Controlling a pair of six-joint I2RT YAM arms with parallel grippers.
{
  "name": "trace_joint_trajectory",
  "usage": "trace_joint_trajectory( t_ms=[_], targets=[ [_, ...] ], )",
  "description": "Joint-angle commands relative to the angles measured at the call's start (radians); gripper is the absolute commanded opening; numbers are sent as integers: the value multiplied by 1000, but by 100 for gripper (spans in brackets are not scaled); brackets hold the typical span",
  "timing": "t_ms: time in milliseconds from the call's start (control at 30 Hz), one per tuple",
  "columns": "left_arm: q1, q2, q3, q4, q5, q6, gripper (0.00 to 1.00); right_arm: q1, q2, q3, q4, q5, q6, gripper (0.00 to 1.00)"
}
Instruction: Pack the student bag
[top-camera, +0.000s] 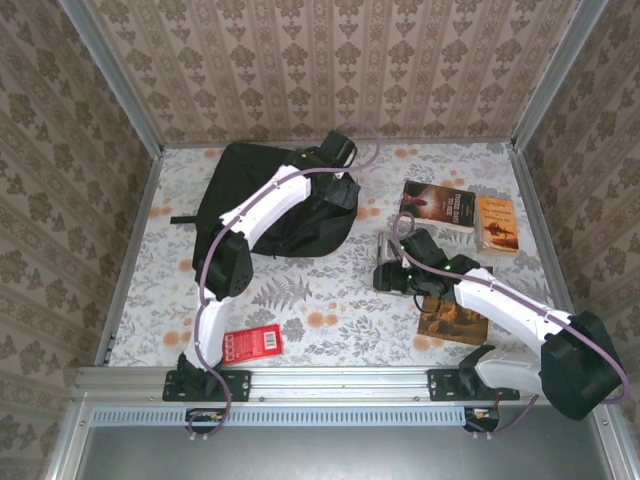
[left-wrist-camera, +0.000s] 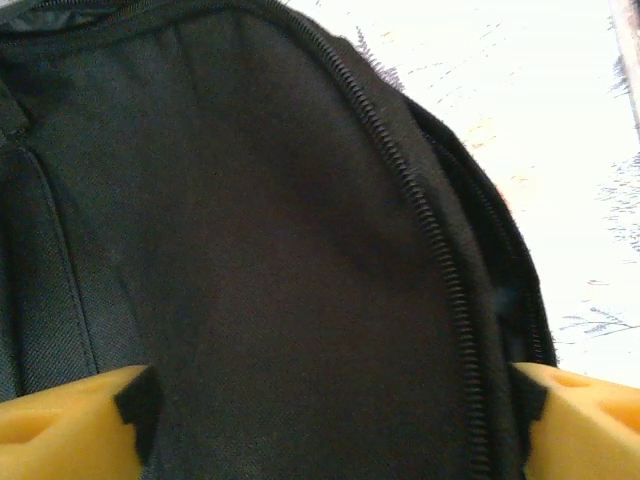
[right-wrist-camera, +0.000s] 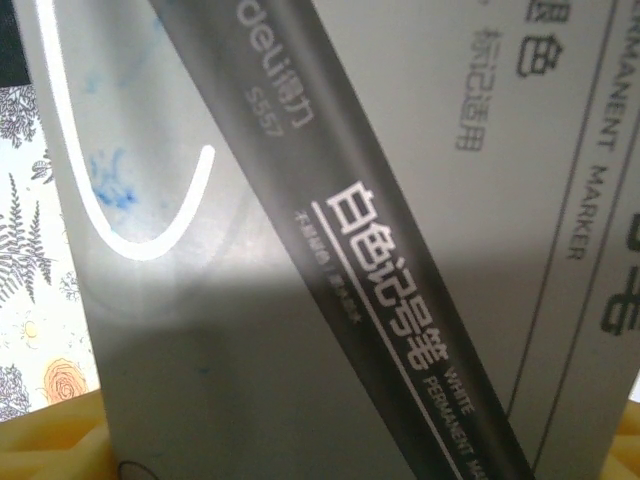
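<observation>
The student bag (top-camera: 262, 190), a large black backpack, lies at the back left of the table. My left gripper (top-camera: 338, 192) hangs over the bag's right side. In the left wrist view its yellow fingers (left-wrist-camera: 70, 430) stand wide apart, open, with the bag's front panel (left-wrist-camera: 260, 250) and a zipper (left-wrist-camera: 440, 270) spanning the gap. My right gripper (top-camera: 392, 265) is at mid-table, shut on a grey box of white permanent markers (top-camera: 384, 248). The marker box (right-wrist-camera: 330, 250) lies tilted between the right gripper's yellow pads (right-wrist-camera: 50, 440).
A dark book (top-camera: 437, 205) and an orange book (top-camera: 497, 222) lie at the back right. A brown book (top-camera: 455, 318) lies partly under the right arm. A flat red item with a barcode sits by the left arm's base. Patterned walls enclose the table.
</observation>
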Motion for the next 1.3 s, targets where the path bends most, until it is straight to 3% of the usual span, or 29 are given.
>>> trace_joint_trajectory(
  t_ms=[0,200,433,467,700,967,1267],
  targets=[
    [13,16,24,-35,0,-7,84,-10,-24,-14,43,-12,1,74],
    [20,19,19,-30,44,0,61,-15,-35,-22,47,-17,4,74],
    [41,-5,15,-36,107,-4,4,-17,-48,-14,29,-14,0,75],
    [47,-9,12,-37,115,-6,0,-17,-49,-10,26,-14,0,75],
    [97,-147,-84,41,219,-46,0,-17,-53,39,0,-11,0,75],
    [156,-361,-240,178,341,-124,0,-18,0,220,-23,-25,1,75],
    [206,-516,-421,308,440,-174,0,-17,242,499,8,-220,37,75]
  ],
)
